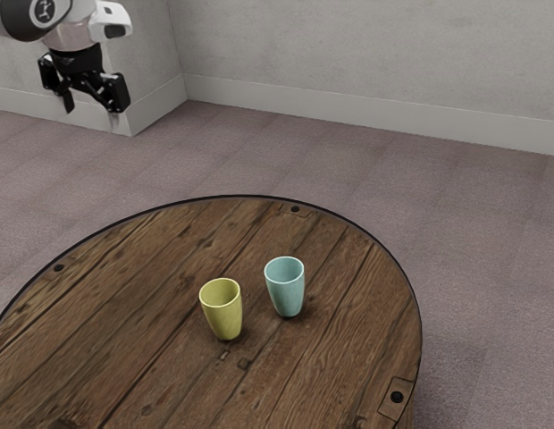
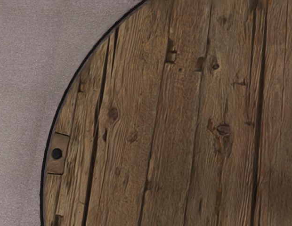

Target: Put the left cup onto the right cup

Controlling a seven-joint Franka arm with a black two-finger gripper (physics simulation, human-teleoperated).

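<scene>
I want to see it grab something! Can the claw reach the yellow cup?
Probably yes. The claw hangs open high up, and nothing stands between it and the yellow cup. The blue cup stands beside that one, apart from it, on the table.

The surface (image 1: 125,268) is round and made of old brown wood planks, with dark cracks, knots and lines between them. A thin black rim (image 1: 241,197) runs around its edge. A black bolt (image 1: 397,396) sits close to the edge, and the wrist view has another bolt (image 2: 56,153) close to the edge too. The floor (image 1: 456,214) all around is grey-purple carpet. At the back stands a pale grey wall (image 1: 393,45) with a light strip (image 1: 393,112) along its foot.
</scene>
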